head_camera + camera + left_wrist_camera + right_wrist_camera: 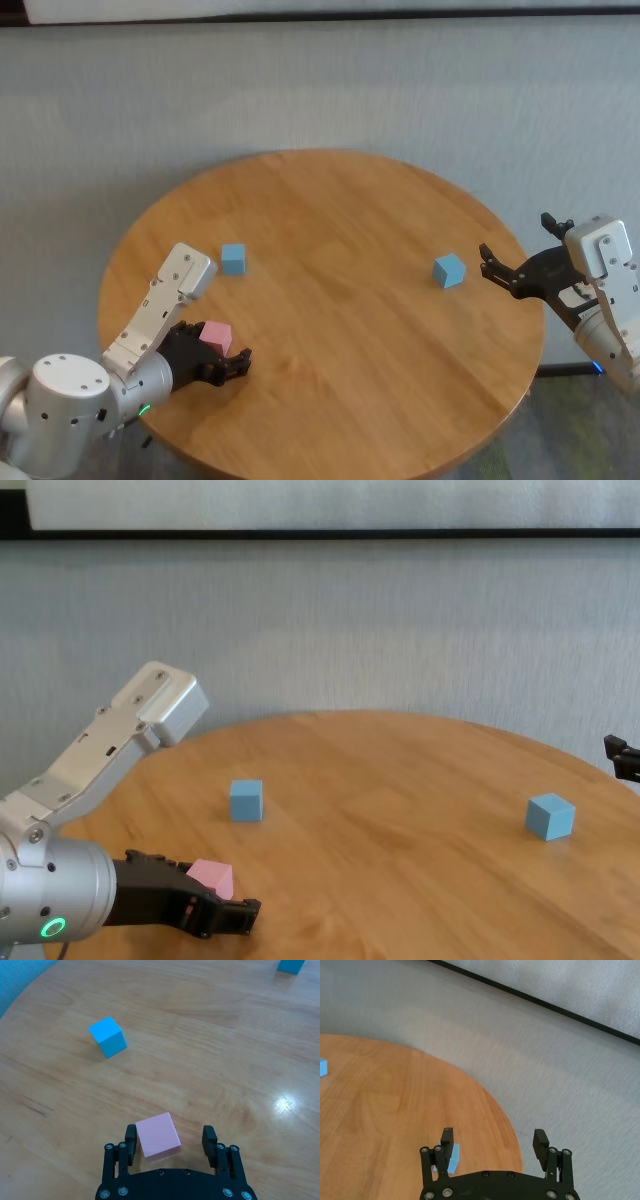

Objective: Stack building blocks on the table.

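- The pink block (158,1135), a small matte cube with crisp edges, sits on the near-left part of the table (350,300), between the fingers of the left gripper (170,1141).
- In the left wrist view one dark finger (131,1142) lies against the cube's side while the other stands clear, with a gap showing; the jaws are open around the block, not yet clamped on it.
- To grip well, the jaws probably want to meet two opposite flat faces squarely; the cube lies slightly turned between them, so an uneven squeeze could spin or nudge it across the smooth top.
- A light blue block (233,259) of the same size rests just beyond, farther out on the left; it looks the likeliest base for the stack.
- A second light blue block (449,270) stands well apart on the right side, near the right gripper (500,266), which hovers at the table's right edge with jaws spread wide and empty.
- The round tabletop shows honey-brown wood planks with a faint sheen; a grey wall (400,90) rises behind.
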You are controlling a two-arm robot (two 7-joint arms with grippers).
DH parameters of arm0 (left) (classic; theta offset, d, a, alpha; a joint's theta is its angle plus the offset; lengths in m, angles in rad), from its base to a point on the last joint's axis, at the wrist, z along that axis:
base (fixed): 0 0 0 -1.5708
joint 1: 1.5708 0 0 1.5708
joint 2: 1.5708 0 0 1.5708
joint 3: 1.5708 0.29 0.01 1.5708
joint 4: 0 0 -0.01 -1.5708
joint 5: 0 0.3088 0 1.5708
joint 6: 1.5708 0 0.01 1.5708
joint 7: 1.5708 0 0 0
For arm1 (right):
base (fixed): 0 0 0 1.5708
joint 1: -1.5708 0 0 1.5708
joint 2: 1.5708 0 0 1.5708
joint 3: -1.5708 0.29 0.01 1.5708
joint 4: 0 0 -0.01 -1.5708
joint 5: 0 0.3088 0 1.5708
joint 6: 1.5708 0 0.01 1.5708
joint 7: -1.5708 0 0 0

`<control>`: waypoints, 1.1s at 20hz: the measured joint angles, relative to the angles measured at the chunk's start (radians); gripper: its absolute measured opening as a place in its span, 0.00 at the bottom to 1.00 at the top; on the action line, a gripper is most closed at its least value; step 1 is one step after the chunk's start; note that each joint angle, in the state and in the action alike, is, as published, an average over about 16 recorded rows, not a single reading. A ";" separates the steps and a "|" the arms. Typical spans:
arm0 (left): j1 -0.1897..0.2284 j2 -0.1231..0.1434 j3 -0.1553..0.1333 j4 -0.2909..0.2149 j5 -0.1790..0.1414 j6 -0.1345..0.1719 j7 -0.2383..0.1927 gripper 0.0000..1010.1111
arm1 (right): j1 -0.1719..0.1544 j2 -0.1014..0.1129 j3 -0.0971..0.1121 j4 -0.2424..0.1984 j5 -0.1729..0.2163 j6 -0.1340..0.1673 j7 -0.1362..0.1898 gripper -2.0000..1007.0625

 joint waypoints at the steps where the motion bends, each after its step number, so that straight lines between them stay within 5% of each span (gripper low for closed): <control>1: 0.000 0.000 -0.001 0.000 0.002 0.000 -0.002 0.83 | 0.000 0.000 0.000 0.000 0.000 0.000 0.000 1.00; 14: -0.002 -0.003 -0.003 -0.014 0.045 -0.025 -0.018 0.48 | 0.000 0.000 0.000 0.000 0.000 0.000 0.000 1.00; 22: -0.030 -0.006 0.018 -0.043 0.090 -0.064 -0.042 0.40 | 0.000 0.000 0.000 0.000 0.000 0.000 0.000 1.00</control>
